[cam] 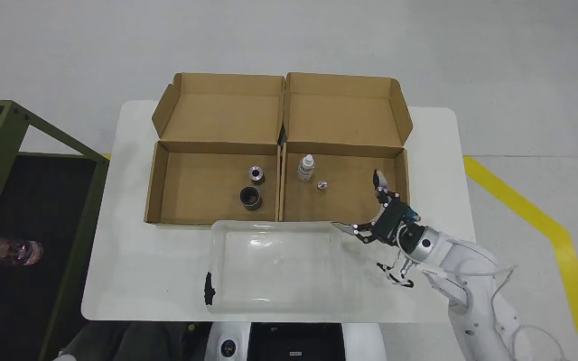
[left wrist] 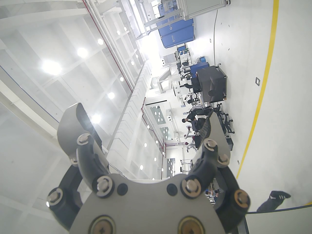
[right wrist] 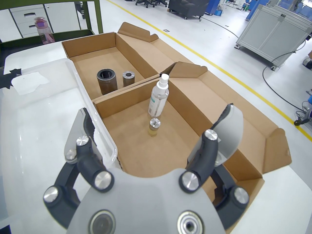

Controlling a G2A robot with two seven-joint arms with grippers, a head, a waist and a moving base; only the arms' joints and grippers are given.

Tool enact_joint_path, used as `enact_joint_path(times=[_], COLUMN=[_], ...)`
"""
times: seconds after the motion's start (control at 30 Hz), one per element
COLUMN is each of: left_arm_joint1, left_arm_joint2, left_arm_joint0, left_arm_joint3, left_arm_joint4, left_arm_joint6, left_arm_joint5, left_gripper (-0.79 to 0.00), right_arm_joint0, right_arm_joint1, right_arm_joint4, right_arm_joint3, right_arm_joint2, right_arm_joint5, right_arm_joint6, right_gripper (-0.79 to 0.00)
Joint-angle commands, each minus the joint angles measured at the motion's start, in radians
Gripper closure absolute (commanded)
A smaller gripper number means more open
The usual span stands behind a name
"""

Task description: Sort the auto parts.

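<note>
Two open cardboard boxes stand side by side. The left box (cam: 181, 185) (right wrist: 82, 59) holds a large dark metal cylinder (cam: 250, 198) (right wrist: 106, 81) and a smaller metal sleeve (cam: 256, 172) (right wrist: 128, 78). In the right box (cam: 352, 194) (right wrist: 131, 132) stand a clear spray bottle (cam: 307, 166) (right wrist: 158, 97) and a small capped metal part (cam: 321, 187) (right wrist: 154, 127). My right gripper (cam: 359, 202) (right wrist: 158, 120) hovers open and empty over the right box's near edge, beside the clear tray. My left gripper (left wrist: 143, 120) is open, empty, and points roughly sideways.
A clear plastic tray (cam: 230, 271) (right wrist: 14, 122) lies in front of the boxes, with a black scrap (cam: 209, 291) on its left rim. A green cart (cam: 27, 135) with a pink bottle (right wrist: 43, 31) stands left of the white table (cam: 117, 226).
</note>
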Motion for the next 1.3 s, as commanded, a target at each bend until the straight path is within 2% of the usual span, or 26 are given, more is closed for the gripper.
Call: enact_joint_path(times=[0.0, 0.57, 1.0, 1.27], left_arm_joint1=[0.0, 0.0, 0.0, 0.0], left_arm_joint2=[0.0, 0.0, 0.0, 0.0], left_arm_joint0=[0.0, 0.0, 0.0, 0.0], left_arm_joint3=[0.0, 0.0, 0.0, 0.0], left_arm_joint4=[0.0, 0.0, 0.0, 0.0], left_arm_joint6=[0.0, 0.0, 0.0, 0.0], left_arm_joint5=[0.0, 0.0, 0.0, 0.0], left_gripper=[-0.785, -0.785, -0.785, -0.785], right_arm_joint0=[-0.026, -0.184, -0.245, -0.251], right_arm_joint1=[0.003, 0.023, 0.031, 0.032], right_arm_joint4=[-0.003, 0.009, 0.017, 0.029], right_arm_joint3=[0.002, 0.003, -0.008, 0.01], right_arm_joint2=[0.023, 0.178, 0.253, 0.258], right_arm_joint5=[0.01, 0.065, 0.117, 0.131], right_arm_joint6=[-0.023, -0.15, -0.184, -0.197], right_gripper=[-0.785, -0.785, -0.785, -0.785])
